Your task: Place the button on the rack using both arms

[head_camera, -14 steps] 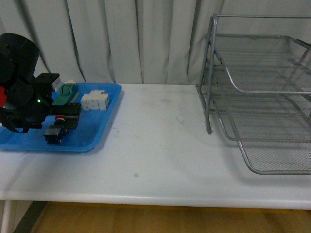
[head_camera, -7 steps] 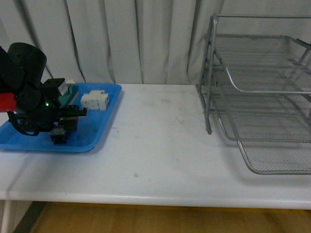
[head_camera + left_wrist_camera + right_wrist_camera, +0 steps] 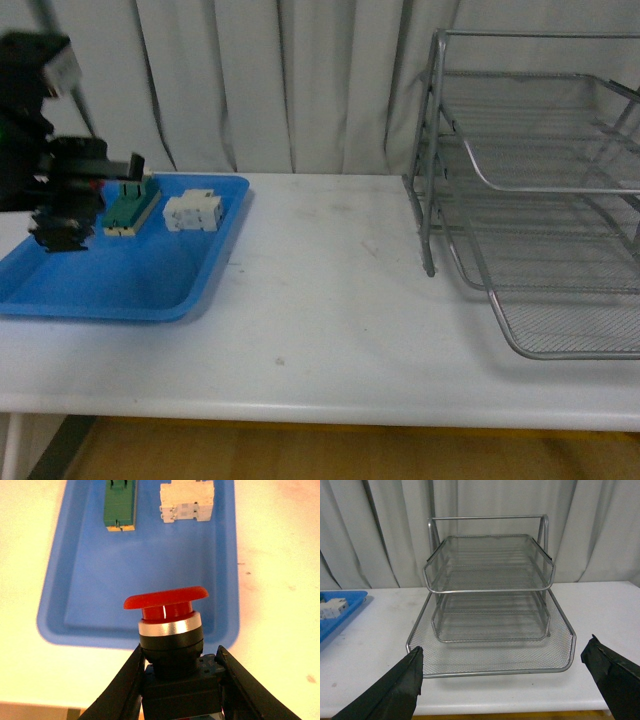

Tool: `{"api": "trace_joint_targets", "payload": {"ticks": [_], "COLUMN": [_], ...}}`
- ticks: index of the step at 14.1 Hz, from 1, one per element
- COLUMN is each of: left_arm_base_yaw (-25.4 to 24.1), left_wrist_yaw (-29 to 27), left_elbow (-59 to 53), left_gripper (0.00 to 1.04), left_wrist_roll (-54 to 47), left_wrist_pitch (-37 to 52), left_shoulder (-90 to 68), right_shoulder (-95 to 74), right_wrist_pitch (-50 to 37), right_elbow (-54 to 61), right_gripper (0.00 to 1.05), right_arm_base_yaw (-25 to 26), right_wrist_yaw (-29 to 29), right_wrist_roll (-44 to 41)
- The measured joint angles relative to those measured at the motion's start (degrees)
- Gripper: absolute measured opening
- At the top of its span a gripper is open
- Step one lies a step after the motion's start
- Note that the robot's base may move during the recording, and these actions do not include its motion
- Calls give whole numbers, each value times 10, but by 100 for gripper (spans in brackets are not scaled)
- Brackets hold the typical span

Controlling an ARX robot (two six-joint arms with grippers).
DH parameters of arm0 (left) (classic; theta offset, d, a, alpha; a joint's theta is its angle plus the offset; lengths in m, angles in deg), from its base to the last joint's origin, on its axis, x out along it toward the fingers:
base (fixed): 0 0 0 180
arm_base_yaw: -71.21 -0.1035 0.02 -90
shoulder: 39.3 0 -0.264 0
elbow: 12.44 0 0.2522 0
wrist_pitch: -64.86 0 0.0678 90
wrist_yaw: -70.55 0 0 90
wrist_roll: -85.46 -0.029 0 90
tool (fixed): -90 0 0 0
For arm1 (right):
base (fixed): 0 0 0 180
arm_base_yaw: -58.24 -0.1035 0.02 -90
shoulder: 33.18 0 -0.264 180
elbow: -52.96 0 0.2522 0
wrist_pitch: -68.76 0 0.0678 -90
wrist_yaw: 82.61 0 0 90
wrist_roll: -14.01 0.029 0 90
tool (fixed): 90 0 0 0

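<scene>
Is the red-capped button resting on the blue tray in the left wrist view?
No, the button is clamped between the fingers of the left gripper, held clear of the blue tray.

White table [image 3: 330, 300]: blue tray [image 3: 120, 275], rack [image 3: 570, 322].

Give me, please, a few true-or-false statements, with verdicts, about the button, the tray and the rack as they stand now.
1. The left tool is shut on the button. True.
2. The button rests on the floor of the blue tray. False: it is held in the air over the tray.
3. The green switch and the white terminal block lie in the blue tray. True.
4. The right tool is shut on the rack. False: its fingers stand wide apart, short of the rack, touching nothing.
</scene>
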Motion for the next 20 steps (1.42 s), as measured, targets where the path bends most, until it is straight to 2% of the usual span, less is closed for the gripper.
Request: {"api": "trace_joint_targets", "payload": {"ticks": [2,3,5,17,18,19,20], "left_arm_base_yaw": [98,105,90,94,131,134,156], "left_wrist_yaw": [-100,-102,-114,-112,32,36,78], "left_elbow": [-65,-58,-59,-62,-20,-12,32], "left_gripper": [36,36,36,36,36,36,36], "left_wrist_roll": [45,56,66,68,-4,-8,-49], "left_wrist_pitch": [-69,-57,-64,-64,7,7,4], "left_shoulder": [182,207,192,191,136,127,74], "right_shoulder": [0,0,0,0,-1,-1,0], "right_wrist_pitch": [0,0,0,1,0,0,0], "right_elbow": [0,0,0,0,0,0,0], "right_gripper": [98,98,98,98,98,98,98], "right_arm_base_yaw": [0,0,0,0,0,0,0], "right_wrist_yaw": [0,0,0,1,2,2,0], "right_wrist_roll": [0,0,0,0,0,0,0]}}
